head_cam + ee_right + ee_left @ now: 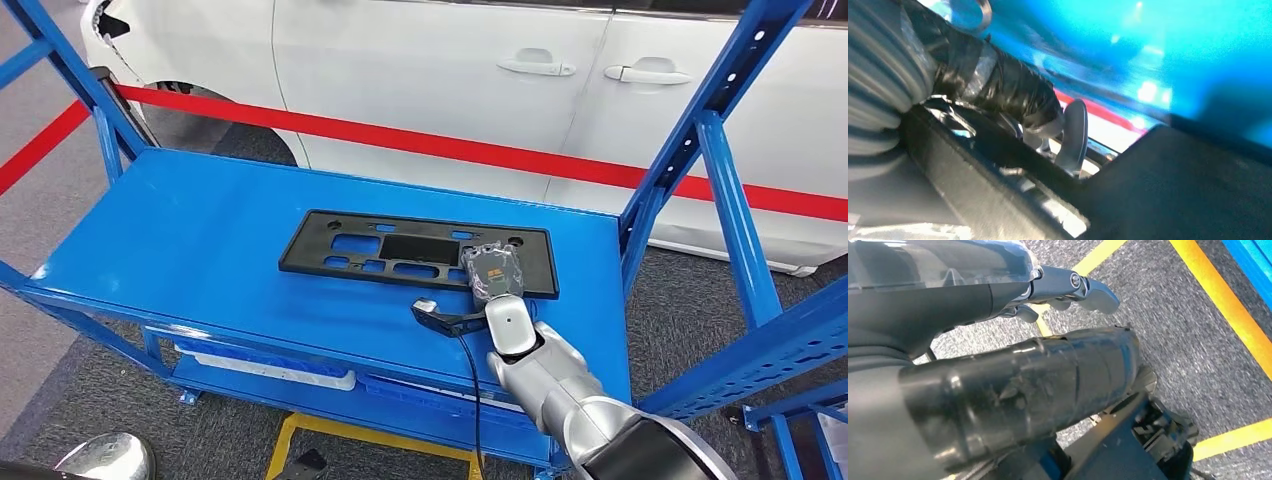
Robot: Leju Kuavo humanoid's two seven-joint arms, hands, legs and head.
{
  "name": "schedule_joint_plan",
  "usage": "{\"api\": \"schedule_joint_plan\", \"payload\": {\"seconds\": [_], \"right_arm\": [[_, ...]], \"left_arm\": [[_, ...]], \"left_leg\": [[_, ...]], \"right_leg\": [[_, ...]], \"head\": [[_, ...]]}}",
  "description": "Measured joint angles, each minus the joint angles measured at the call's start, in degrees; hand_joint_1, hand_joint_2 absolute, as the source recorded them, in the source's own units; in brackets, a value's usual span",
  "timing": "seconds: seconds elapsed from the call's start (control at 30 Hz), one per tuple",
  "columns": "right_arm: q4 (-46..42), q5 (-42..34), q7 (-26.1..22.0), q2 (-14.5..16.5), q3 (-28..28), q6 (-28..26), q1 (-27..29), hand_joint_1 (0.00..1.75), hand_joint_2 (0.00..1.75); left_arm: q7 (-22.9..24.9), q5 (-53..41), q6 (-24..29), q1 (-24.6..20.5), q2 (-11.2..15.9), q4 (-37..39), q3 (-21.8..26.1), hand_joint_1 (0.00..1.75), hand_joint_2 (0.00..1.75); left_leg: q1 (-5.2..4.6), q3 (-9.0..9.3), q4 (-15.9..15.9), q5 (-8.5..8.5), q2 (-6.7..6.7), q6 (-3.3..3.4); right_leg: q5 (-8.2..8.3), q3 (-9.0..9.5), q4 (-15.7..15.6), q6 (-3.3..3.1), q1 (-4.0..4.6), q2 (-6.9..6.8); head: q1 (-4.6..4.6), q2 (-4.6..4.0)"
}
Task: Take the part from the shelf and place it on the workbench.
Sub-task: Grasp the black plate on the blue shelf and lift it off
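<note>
The part [395, 250] is a flat black plastic frame with several cut-outs, held by my right hand just above the top level of the blue shelf [190, 240]. My right hand [492, 275] lies over the part's right end with its fingers on top. Its thumb [428, 310] is under the part. In the right wrist view the dark taped fingers [1013, 92] lie against the black part [1168, 185]. My left hand [1068, 287] hangs over the floor and holds nothing.
Blue shelf uprights [735, 210] rise to the right of my right arm and at the far left [70, 70]. A white car [450, 70] and a red barrier tape [420, 140] stand behind the shelf. Yellow lines [1228, 315] mark the grey floor.
</note>
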Motion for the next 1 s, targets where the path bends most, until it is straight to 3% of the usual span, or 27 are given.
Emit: {"api": "schedule_joint_plan", "payload": {"seconds": [0.07,0.13,0.17,0.2,0.23,0.33,0.4,0.5,0.53,0.57,0.63,0.67,0.7,0.73,0.77,0.8,0.87,0.9,1.0], "right_arm": [[0.0,0.0,0.0,0.1,0.0,0.0,0.0,1.75,1.75],[0.0,0.0,0.0,0.1,0.0,0.0,0.1,1.75,1.75],[0.0,0.0,0.0,0.1,0.0,0.0,0.2,1.75,1.75],[0.0,-0.1,0.0,0.1,0.0,0.0,0.3,1.75,1.75],[0.1,-0.1,0.0,0.1,0.0,0.0,0.3,1.75,1.75],[0.1,-0.5,0.0,0.0,0.0,-0.1,0.3,1.75,1.75],[0.1,-0.8,0.1,0.0,0.0,-0.3,0.3,1.75,1.75],[0.1,-1.3,0.2,-0.3,0.0,-1.0,0.3,1.75,1.75],[0.1,-1.5,0.2,-0.4,-0.1,-1.2,0.2,1.75,1.75],[0.1,-1.7,0.2,-0.6,-0.1,-1.5,0.2,1.75,1.75],[0.2,-2.2,0.0,-0.9,-0.3,-2.2,0.2,1.75,1.75],[0.2,-2.3,-0.1,-1.1,-0.5,-2.5,0.2,1.75,1.75],[0.2,-2.3,-0.2,-1.2,-0.6,-2.7,0.2,1.75,1.75],[0.2,-2.3,-0.2,-1.3,-0.8,-2.9,0.2,1.75,1.75],[0.2,-2.2,-0.2,-1.3,-0.9,-3.0,0.0,1.75,1.75],[0.2,-2.1,-0.2,-1.4,-1.0,-3.1,-0.3,1.75,1.75],[0.2,-2.0,-0.2,-1.5,-1.1,-3.3,-1.0,1.75,1.75],[0.2,-2.0,-0.2,-1.6,-1.2,-3.6,-1.3,1.75,1.75],[0.1,-1.7,-0.5,-1.9,-1.6,-4.5,-2.3,1.75,1.75]], "left_arm": [[0.0,0.0,0.0,0.0,0.0,0.0,0.0,0.00,0.00],[0.0,-0.1,0.0,0.1,0.0,0.0,0.0,0.00,0.00],[0.0,-0.1,0.0,0.2,0.0,0.0,0.0,0.00,0.00],[0.0,-0.1,0.0,0.2,0.0,0.0,0.0,0.00,0.00],[0.0,-0.1,0.0,0.3,0.0,0.0,0.0,0.00,0.00],[0.0,-0.2,0.0,0.2,0.1,0.0,0.0,0.00,0.00],[0.0,-0.2,0.0,0.1,0.1,0.0,0.0,0.00,0.00],[-0.2,-0.2,-0.1,0.1,0.1,0.0,0.0,0.00,1.31],[-0.4,-0.2,-0.2,0.1,0.0,0.0,0.0,0.00,1.75],[-0.6,-0.2,-0.4,0.1,0.0,0.0,0.0,0.00,1.75],[-1.0,-0.3,-0.6,0.1,0.0,0.0,0.0,0.00,1.75],[-1.1,-0.3,-0.7,0.1,0.0,0.0,0.0,0.00,1.75],[-1.2,-0.4,-0.8,0.1,0.0,0.0,0.0,0.00,1.75],[-1.3,-0.4,-1.0,0.1,0.0,0.0,0.0,0.00,1.75],[-1.4,-0.4,-1.3,0.1,0.0,0.0,0.0,0.00,1.75],[-1.5,-0.4,-1.5,0.1,0.0,0.0,0.0,0.00,1.75],[-1.7,-0.4,-1.9,0.0,-0.1,0.0,0.0,0.00,1.75],[-1.8,-0.3,-1.9,0.0,-0.1,0.0,0.0,0.00,1.75],[-2.1,-0.2,-2.0,0.0,0.0,0.0,0.0,0.00,1.75]], "left_leg": [[0.18,-1.77,4.1,-2.60,0.00,-0.48],[0.24,-5.26,11.7,-6.23,0.02,-0.82],[0.25,-6.76,14.7,-7.18,0.02,-0.91],[0.25,-7.42,15.9,-7.07,0.02,-0.93],[0.25,-6.95,14.8,-5.88,0.03,-0.88],[0.13,-1.63,3.7,-0.67,0.06,-0.36],[-0.14,0.05,0.0,0.08,0.05,0.20],[-0.13,0.27,-0.5,0.38,0.07,1.20],[-0.01,0.36,-0.8,0.57,0.13,1.63],[0.10,0.41,-1.0,0.76,0.20,2.01],[0.03,0.23,-1.1,0.87,0.27,2.43],[-0.02,0.14,-1.1,0.89,0.26,2.47],[-0.04,0.09,-1.0,0.89,0.24,2.48],[-0.05,0.07,-0.9,0.87,0.19,2.46],[-0.05,0.07,-0.8,0.81,0.12,2.40],[-0.05,0.06,-0.6,0.72,0.05,2.28],[-0.25,-0.18,-0.1,0.47,-0.06,1.83],[-0.35,-0.32,0.0,0.40,-0.09,1.55],[-0.33,-0.55,0.1,0.33,-0.13,0.59]], "right_leg": [[0.35,0.33,-0.4,-0.69,-0.22,-0.16],[0.41,0.22,-0.4,-0.93,-0.13,-0.20],[0.40,0.15,-0.4,-0.95,-0.08,-0.18],[0.38,0.11,-0.3,-0.95,-0.05,-0.15],[0.32,0.11,-0.2,-0.90,-0.04,-0.09],[0.06,0.13,0.1,-0.46,0.03,0.15],[0.04,0.00,0.2,0.08,0.18,0.32],[-0.03,-0.02,0.1,1.11,0.24,0.40],[-0.77,-0.44,1.0,1.41,0.23,0.36],[-2.16,-1.45,3.2,1.64,0.21,0.32],[-5.94,-5.00,10.5,1.95,0.11,0.27],[-7.20,-6.72,14.0,2.07,0.08,0.27],[-7.42,-7.69,15.9,2.14,0.05,0.26],[-6.54,-7.60,15.6,2.13,0.00,0.26],[-4.74,-6.37,13.1,2.04,-0.06,0.24],[-2.65,-4.41,9.0,1.85,-0.10,0.23],[-0.25,-1.27,2.3,1.40,0.07,0.23],[-0.01,-0.69,0.8,1.20,0.21,0.25],[0.15,-0.66,0.3,0.38,0.22,0.27]], "head": [[-0.03,0.00],[-0.04,0.00],[-0.04,0.00],[-0.04,0.00],[-0.04,0.00],[-0.04,0.00],[-0.03,0.00],[-0.01,0.00],[0.01,0.00],[0.04,0.00],[0.07,0.00],[0.07,0.00],[0.07,0.00],[0.07,0.00],[0.07,0.00],[0.08,0.00],[0.07,0.00],[0.05,0.00],[0.04,0.00]]}}
